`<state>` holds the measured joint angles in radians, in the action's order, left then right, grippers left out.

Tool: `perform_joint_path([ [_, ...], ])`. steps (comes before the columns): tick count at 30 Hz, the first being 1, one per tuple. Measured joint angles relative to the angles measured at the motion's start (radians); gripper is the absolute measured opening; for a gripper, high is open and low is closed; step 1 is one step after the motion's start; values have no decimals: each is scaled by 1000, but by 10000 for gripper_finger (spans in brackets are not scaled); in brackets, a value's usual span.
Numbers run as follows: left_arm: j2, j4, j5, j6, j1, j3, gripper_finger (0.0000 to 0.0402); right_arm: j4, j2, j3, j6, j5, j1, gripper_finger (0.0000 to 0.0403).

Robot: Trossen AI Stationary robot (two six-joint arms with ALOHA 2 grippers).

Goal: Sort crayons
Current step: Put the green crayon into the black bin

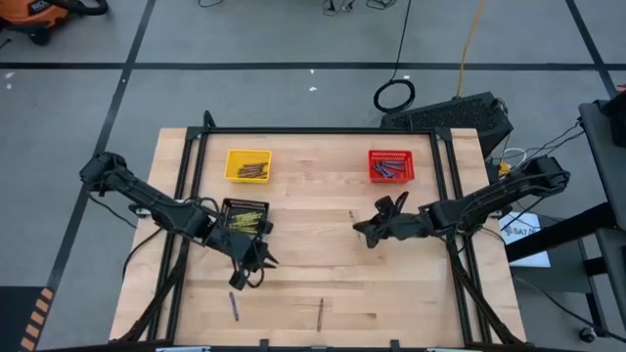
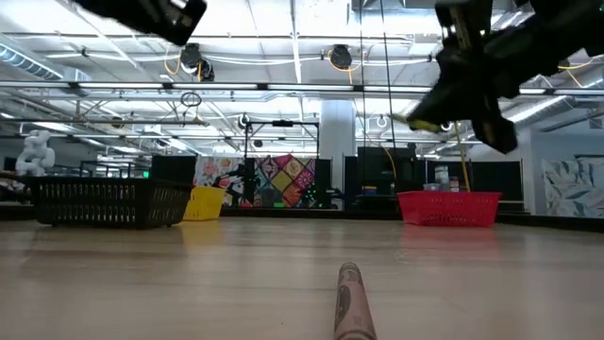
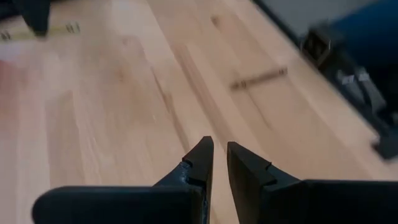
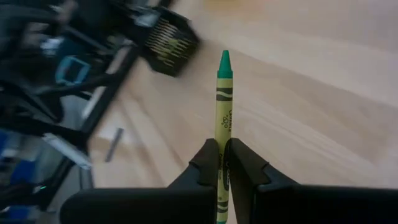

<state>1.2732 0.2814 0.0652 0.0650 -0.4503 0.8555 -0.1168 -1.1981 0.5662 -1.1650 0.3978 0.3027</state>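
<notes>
Yellow-green with a green tip, the crayon (image 4: 223, 118) I have in the right pincer (image 4: 223, 163) stands straight out between its two dark fingers, which are clamped near its middle so about half of its length and the tip stick out past them. From overhead, my right pincer (image 1: 377, 230) hangs over the middle of the bench (image 1: 313, 274), below and left of the red basket (image 1: 391, 165). My left pincer (image 1: 256, 260) sits just below the black basket (image 1: 245, 215), fingers nearly together with a thin gap and nothing in them. A brown crayon (image 1: 320, 312) lies on the bench near the front edge, well apart from both pincers, and a blue-grey crayon (image 1: 234, 306) lies to its left, near the left pincer. The yellow basket (image 1: 247, 165) holds brown sticks.
</notes>
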Motion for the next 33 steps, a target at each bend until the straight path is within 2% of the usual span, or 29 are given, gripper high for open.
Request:
perform_joint_path([
  [8, 0, -128, 15, 2, 13, 1, 52, -199, -11, 1, 172, -1, 0, 0],
  [13, 0, -153, 5, 53, 19, 1, 52, -206, -13, 1, 208, -1, 0, 0],
  [24, 0, -195, -9, 55, 23, 1, 53, -204, -14, 1, 228, -1, 0, 0],
  [29, 7, -197, -83, 56, 52, 1, 82, -205, -14, 1, 228, -1, 0, 0],
  [33, 30, -219, -62, 56, 69, 1, 114, -227, -14, 1, 241, -1, 0, 0],
])
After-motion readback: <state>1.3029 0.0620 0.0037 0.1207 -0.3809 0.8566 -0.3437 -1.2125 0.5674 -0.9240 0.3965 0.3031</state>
